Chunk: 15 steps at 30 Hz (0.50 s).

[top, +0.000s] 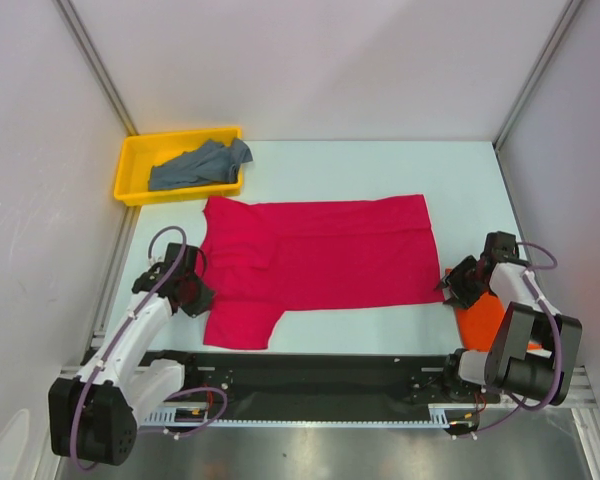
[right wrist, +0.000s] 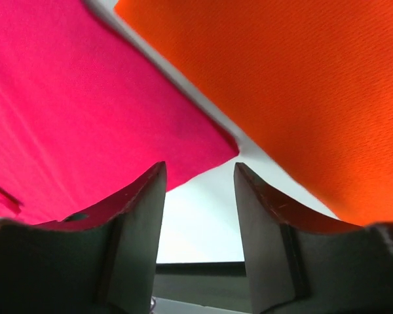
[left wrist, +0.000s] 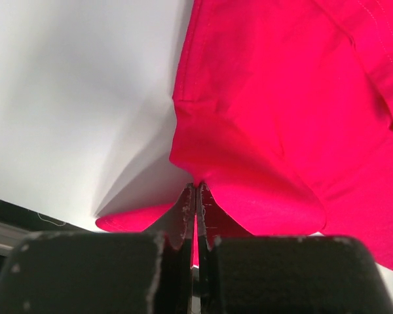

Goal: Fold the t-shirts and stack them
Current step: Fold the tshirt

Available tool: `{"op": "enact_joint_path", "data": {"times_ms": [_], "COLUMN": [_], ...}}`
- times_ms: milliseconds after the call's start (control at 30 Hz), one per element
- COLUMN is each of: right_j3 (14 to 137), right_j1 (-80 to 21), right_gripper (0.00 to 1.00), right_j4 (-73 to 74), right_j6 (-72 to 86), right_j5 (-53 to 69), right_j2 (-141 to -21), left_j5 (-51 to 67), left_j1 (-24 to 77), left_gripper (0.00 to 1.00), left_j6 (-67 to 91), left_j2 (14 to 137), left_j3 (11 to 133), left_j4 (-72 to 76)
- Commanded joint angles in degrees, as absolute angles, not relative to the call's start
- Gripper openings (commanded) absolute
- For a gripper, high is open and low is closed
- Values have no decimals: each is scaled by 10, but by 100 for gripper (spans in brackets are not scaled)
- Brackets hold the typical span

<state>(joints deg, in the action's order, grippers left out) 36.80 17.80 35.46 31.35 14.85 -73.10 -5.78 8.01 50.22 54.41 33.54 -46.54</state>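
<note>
left gripper (left wrist: 195, 196) is clenching an edge of the crimson-pink t-shirt (top: 320, 260) | right gripper (right wrist: 200, 190) is standing released at its corner | shirt is lying spread flat between arms | orange-red t-shirt (top: 480, 322) just beside | grey-blue t-shirt (top: 198, 165) is lying crumpled in yellow tray (top: 130, 172)

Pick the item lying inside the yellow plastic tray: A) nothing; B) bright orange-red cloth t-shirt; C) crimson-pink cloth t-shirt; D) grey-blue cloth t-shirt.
D: the grey-blue cloth t-shirt lies crumpled in the yellow plastic tray; the crimson-pink cloth t-shirt is spread on the table, and the bright orange-red cloth t-shirt lies at its near right.
</note>
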Motion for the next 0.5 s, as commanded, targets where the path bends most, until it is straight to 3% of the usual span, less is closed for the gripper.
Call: {"op": "enact_joint_path", "data": {"times_ms": [0, 133, 367, 467], "right_j3": [371, 373, 369, 361], "right_j1": [180, 180, 180, 180], "right_gripper": [48, 39, 37, 26], "right_j4": [328, 329, 306, 308], "right_j6": [334, 338, 344, 341], "right_j5": [112, 111, 123, 134], "right_j2": [-750, -763, -791, -791], "left_j5": [-53, -41, -48, -54], "left_j1": [83, 84, 84, 85], "left_gripper": [0, 0, 0, 0], "left_j6": [482, 476, 464, 462], "left_j2": [539, 542, 541, 540], "left_j3": [351, 352, 373, 376], "left_j4": [-453, -445, -450, -455]}}
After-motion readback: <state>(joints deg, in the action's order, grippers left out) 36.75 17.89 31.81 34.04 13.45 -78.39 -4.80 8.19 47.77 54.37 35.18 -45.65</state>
